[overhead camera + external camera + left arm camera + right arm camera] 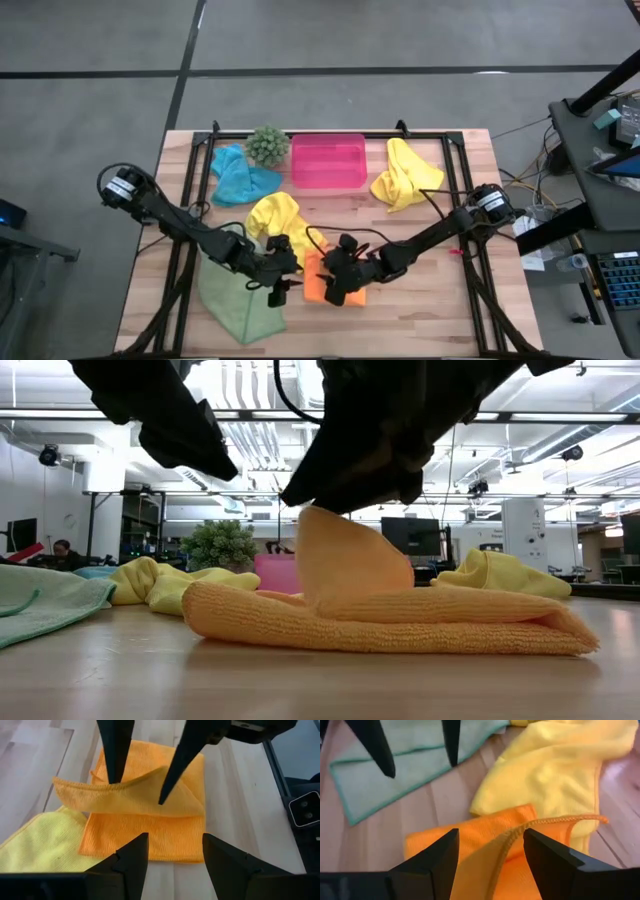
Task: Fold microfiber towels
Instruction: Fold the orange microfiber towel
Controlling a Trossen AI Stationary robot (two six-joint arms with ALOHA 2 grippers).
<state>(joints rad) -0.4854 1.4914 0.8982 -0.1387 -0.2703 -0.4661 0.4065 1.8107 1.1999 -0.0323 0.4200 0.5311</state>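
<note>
The pink rectangular plastic tray [327,161] at the table's far edge looks empty, though its floor is hard to read. The left gripper [287,272] hovers with its jaws parted and nothing between them, just left of the folded orange microfiber towel [150,820]. The right gripper [335,280] stands over that towel, jaws apart around a raised orange flap.

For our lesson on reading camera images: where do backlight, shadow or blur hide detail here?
Low view: bright ceiling lights leave both grippers as black shapes above the orange towel. Left wrist view: near fingers dark. Right wrist view: orange towel edge blurs close up.
</note>
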